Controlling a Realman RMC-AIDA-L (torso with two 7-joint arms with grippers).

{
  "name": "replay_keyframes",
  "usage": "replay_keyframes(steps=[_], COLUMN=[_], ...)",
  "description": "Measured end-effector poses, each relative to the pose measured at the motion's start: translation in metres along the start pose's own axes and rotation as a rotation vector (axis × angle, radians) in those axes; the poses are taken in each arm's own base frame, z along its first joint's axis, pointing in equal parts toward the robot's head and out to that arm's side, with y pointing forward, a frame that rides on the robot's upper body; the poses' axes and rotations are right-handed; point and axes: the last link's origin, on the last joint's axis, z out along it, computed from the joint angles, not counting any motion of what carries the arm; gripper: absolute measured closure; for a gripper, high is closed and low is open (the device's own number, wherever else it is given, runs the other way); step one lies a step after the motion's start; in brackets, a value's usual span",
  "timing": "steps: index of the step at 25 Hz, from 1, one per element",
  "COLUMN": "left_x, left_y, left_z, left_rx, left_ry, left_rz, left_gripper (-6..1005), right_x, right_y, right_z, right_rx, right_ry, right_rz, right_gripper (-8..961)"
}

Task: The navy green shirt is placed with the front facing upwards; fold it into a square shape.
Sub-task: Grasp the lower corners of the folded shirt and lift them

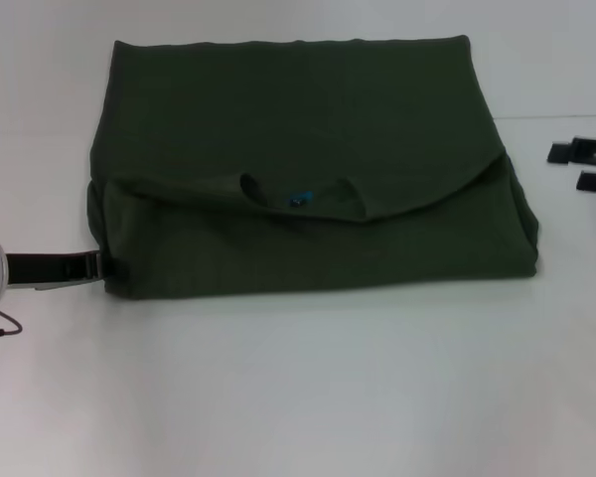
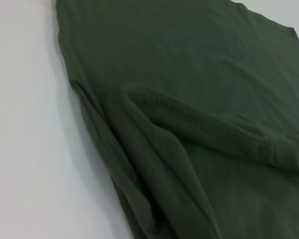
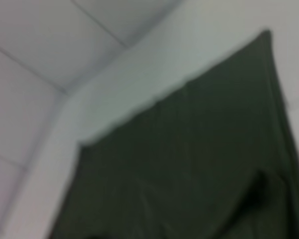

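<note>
The navy green shirt point(image 1: 308, 169) lies folded into a rough rectangle on the white table, its collar and small blue neck label point(image 1: 297, 200) showing under a curved top flap. My left gripper point(image 1: 91, 266) reaches in low from the left and touches the shirt's near-left corner. The left wrist view is filled with the shirt's point(image 2: 189, 124) layered folds and a ribbed hem. My right gripper point(image 1: 586, 166) sits open at the far right, apart from the shirt, with nothing between its fingers. In the right wrist view, a flat corner of the shirt point(image 3: 189, 164) lies on the table.
The white table point(image 1: 298, 388) runs wide in front of the shirt and on both sides. A thin cable point(image 1: 5, 326) hangs off my left arm near the table's left edge. Pale wall panels point(image 3: 50, 40) show beyond the table.
</note>
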Motion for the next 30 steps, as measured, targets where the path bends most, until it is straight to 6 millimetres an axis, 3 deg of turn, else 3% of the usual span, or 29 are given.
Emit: replay_keyframes(steps=[9, 13, 30], left_x=[0.001, 0.0, -0.001], left_y=[0.0, -0.001, -0.001], left_z=[0.0, -0.001, 0.0], left_rx=[0.002, 0.004, -0.001], left_ry=[0.001, 0.0, 0.002], left_rz=[0.006, 0.005, 0.007], left_gripper=[937, 937, 938], right_x=[-0.019, -0.008, 0.018], right_y=[0.02, 0.023, 0.025], right_z=[0.019, 0.034, 0.067], right_rx=[0.245, 0.294, 0.3], right_ry=[0.269, 0.34, 0.327], right_rz=[-0.08, -0.106, -0.143], right_gripper=[122, 122, 184])
